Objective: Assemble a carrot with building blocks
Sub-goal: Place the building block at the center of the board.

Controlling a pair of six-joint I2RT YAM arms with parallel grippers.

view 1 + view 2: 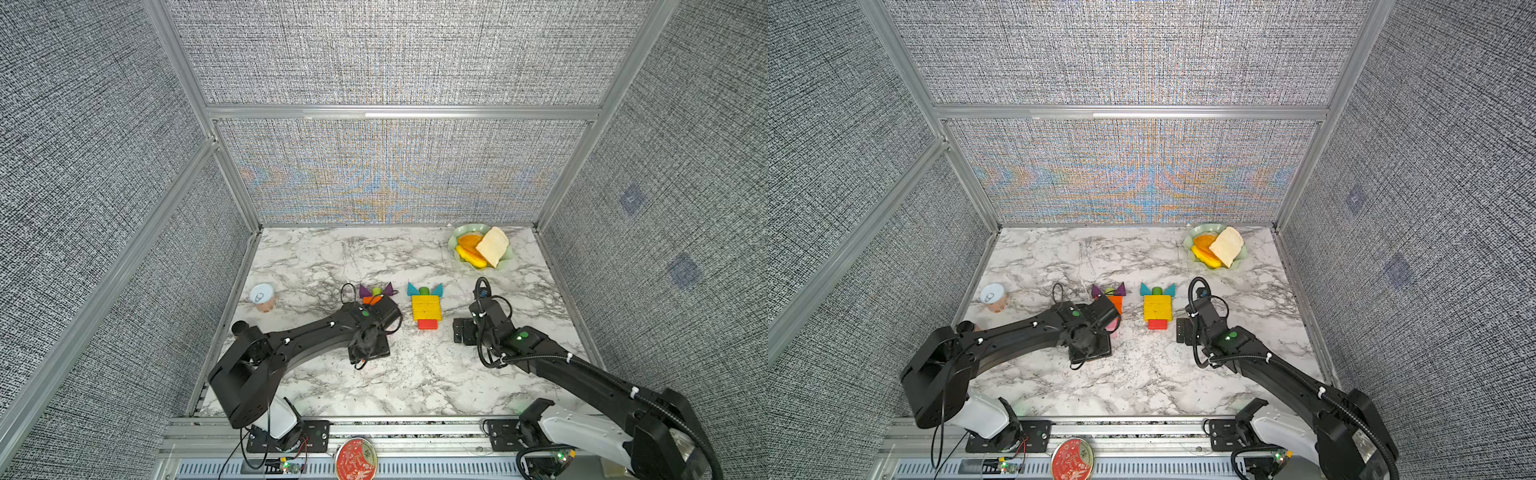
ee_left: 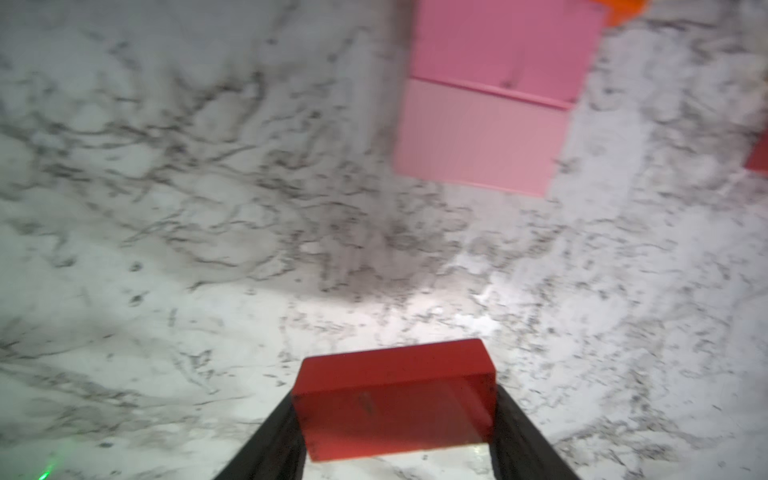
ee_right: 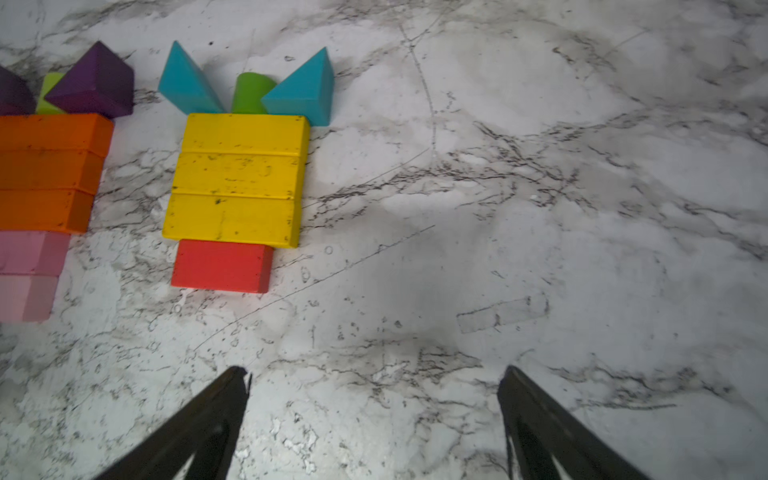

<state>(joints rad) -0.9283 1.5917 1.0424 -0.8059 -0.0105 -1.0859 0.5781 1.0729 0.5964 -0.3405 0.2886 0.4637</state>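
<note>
Left claw clamped tight on the held red block, over bare worktop, near the 2 pink blocks but apart from them. Those pink blocks end a flat row of 3 orange bars capped by 2 purple triangles and a green stub, mid-worktop on the left-edge side. Just beside it lie 3 yellow bars, the laid red block, 2 teal triangles and a green peg. Right claw is spread wide and empty, nearer the right edge. Plate sits in the far right corner.
</note>
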